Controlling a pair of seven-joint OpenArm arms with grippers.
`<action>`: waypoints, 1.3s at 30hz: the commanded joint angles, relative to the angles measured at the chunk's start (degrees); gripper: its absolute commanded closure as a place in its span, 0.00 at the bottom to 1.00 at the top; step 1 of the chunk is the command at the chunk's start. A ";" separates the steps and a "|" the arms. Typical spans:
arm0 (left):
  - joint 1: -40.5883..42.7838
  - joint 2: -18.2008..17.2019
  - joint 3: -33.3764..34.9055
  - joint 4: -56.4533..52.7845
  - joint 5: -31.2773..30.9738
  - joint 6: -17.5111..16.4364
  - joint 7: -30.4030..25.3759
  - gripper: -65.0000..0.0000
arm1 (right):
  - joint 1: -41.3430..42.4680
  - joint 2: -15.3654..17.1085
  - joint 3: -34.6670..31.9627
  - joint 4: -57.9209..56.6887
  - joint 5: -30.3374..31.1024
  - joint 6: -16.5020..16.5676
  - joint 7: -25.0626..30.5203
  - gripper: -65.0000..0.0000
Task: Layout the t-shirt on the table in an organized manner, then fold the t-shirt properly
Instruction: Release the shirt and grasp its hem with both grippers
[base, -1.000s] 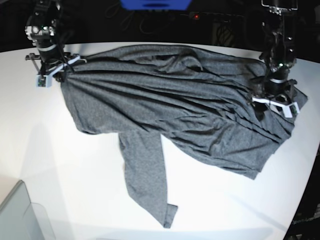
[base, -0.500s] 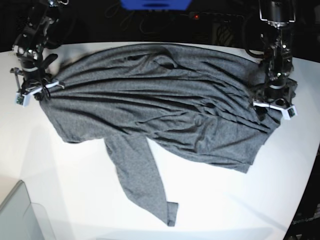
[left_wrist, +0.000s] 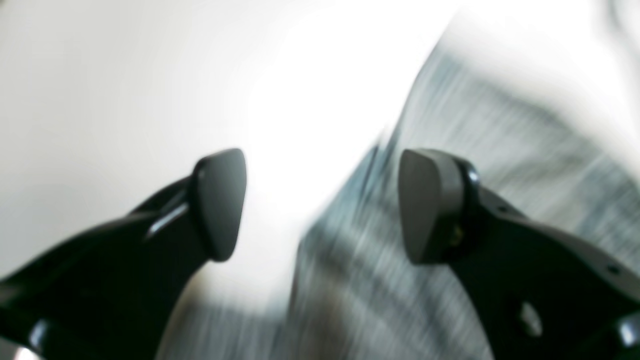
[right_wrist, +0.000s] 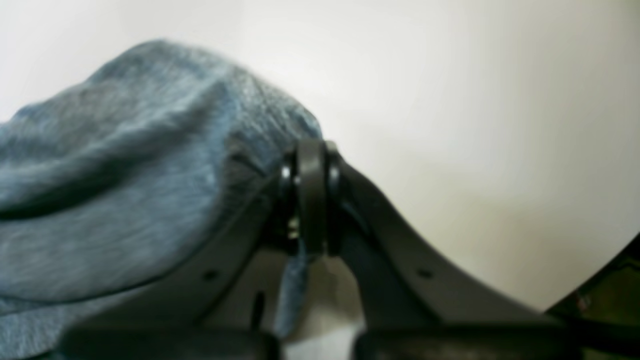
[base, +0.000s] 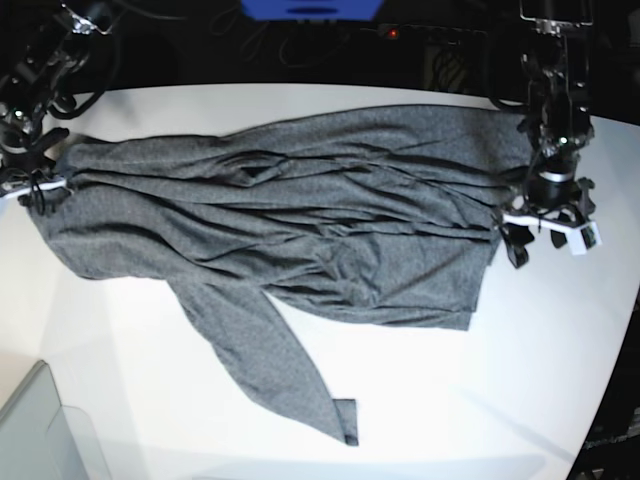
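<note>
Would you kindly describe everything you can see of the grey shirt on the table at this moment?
The t-shirt is a heathered dark grey, soft-looking knit with long sleeves. It lies stretched sideways across the white table, heavily creased in long folds, not yet flat. One sleeve trails toward the near edge, its cuff turned. At the base view's left, the right gripper is shut on an edge of the fabric, bunched there in the wrist view. The left gripper stands open at the opposite edge, holding nothing.

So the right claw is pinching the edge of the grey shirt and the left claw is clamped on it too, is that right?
Not quite. The right claw is shut on the t-shirt, but the left claw is open, with nothing between its pads, as the left wrist view shows.
</note>
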 joint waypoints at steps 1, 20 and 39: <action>-1.71 -0.50 0.03 1.62 0.17 0.01 -1.18 0.29 | 0.33 0.62 0.01 1.00 0.47 -0.11 1.22 1.00; -38.36 12.86 22.27 -31.79 0.78 0.10 -1.53 0.29 | -0.03 1.76 -0.61 0.92 0.47 -0.02 -2.73 0.62; -38.63 9.43 28.43 -44.27 0.17 0.45 -3.81 0.29 | 14.04 0.80 -17.93 -0.05 0.55 -0.11 -2.21 0.55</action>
